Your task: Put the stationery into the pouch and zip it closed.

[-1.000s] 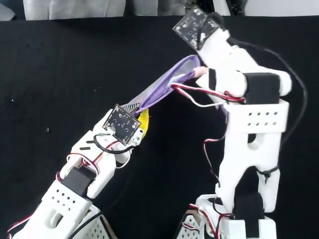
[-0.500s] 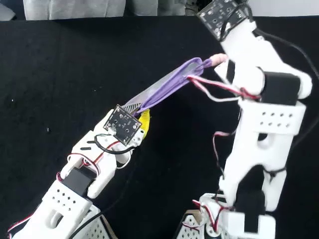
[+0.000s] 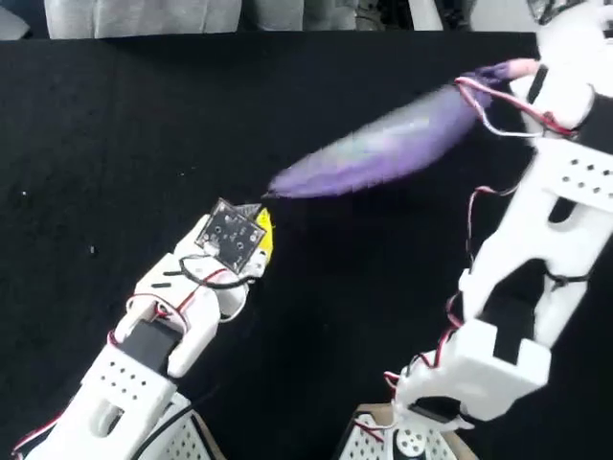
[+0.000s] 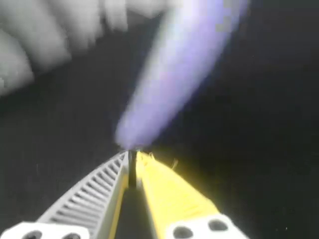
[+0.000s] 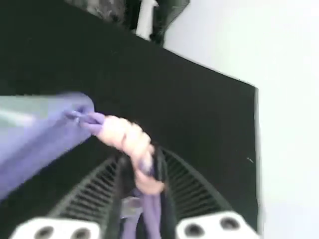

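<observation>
The purple pouch (image 3: pixel 383 144) hangs blurred in the air, held only by my right arm above the black table. My left gripper (image 3: pixel 261 213) is at its lower end. In the left wrist view, the grey and yellow fingers (image 4: pixel 164 194) of that gripper (image 4: pixel 132 159) are shut on nothing, just below the tip of the pouch (image 4: pixel 179 74). My right gripper (image 3: pixel 532 72) is high at the back right, shut on the pink zipper pull (image 3: pixel 522 67). The right wrist view shows the pull (image 5: pixel 127 139) and a purple strap pinched in the gripper (image 5: pixel 142 172), with the pouch (image 5: pixel 35 129) trailing away.
The black table cloth (image 3: pixel 115 144) covers the whole work area. Its far edge (image 3: pixel 287 34) meets pale grey cloth (image 3: pixel 144 14) at the back. Both arm bases stand at the front edge. A white surface (image 5: pixel 289 99) lies beyond the table's edge in the right wrist view.
My right arm has swung up and to the right with the zipper pull, drawing the pouch out longer and higher. The left gripper has stayed nearly in place at the pouch's other end.
</observation>
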### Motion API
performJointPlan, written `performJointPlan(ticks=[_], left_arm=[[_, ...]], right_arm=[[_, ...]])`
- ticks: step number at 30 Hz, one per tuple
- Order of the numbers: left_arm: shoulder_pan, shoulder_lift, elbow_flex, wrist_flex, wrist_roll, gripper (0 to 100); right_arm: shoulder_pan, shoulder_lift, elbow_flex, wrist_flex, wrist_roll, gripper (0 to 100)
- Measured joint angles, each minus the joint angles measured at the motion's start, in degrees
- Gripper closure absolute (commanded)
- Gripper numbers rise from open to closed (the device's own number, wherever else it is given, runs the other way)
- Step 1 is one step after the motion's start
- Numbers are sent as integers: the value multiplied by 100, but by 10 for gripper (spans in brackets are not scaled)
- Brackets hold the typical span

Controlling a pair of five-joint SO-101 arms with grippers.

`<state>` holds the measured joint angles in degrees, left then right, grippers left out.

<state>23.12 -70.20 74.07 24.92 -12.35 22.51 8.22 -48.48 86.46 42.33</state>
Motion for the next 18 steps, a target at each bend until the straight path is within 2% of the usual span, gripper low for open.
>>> performJointPlan(ticks=[9,18], left_arm=[[-18,62,18,0,0,967],[-35,62,18,0,0,966]], right_arm=[[79,316,-440,281,-176,988],[-422,484,-185,378,-176,986]])
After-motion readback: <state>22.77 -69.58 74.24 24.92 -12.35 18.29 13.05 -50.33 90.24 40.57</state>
